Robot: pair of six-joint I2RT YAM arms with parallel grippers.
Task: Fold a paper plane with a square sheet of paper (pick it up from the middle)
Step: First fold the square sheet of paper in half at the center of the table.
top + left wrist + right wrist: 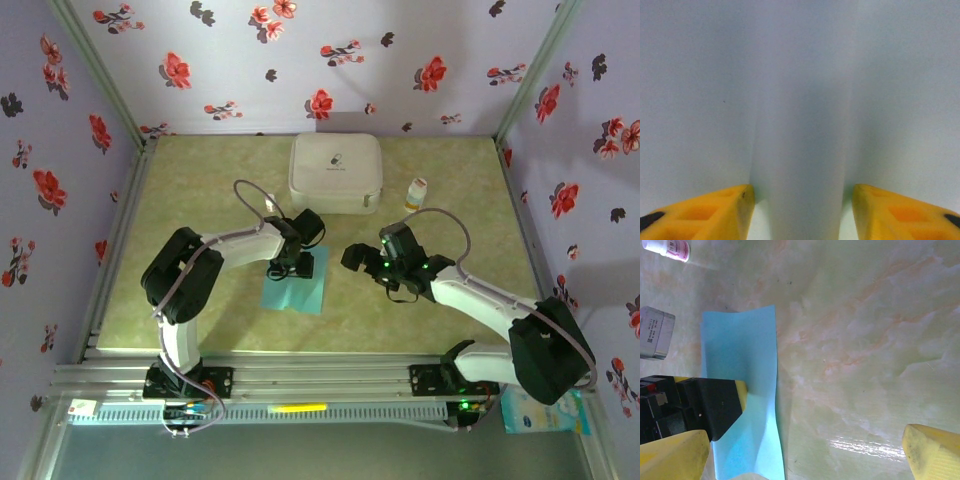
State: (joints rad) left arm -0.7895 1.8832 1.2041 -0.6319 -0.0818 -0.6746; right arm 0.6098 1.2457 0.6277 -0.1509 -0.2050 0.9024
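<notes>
Closest to me, on the front rail (330, 385) by my bases, there's a yellow strip (297, 408). Off to the right is a pale blue packet (545, 412), print way too small to read.

Next out is the sheet (300, 292). It lies on the green marbled table (200, 200), about mid-table and well short of the case. My left gripper (289, 266) is down on its far half. On the left wrist cam those fingers (710, 212) sit apart with their tips on the paper. A soft hump of sheet rises between them and touches both inner faces, so it's bunched up but not squeezed flat. The right wrist cam shows the paper rippling around that gripper.

My right gripper (362, 262) hangs over bare table just right of the sheet, not touching it. Its fingers (932, 450) are spread wide with nothing between them. That cam also catches a small grey block (655, 332) with a line of tiny print, sorry, can't make it out.

Further back is the white case (335, 172), which has a small dark logo on the lid and a line of text under it, unreadable. Just right of it stands a little bottle (416, 193). It has an orange-yellow and white label with lettering, but it's too blurry to read.

Behind everything is the lilac wall (320, 60) with red flowers.
</notes>
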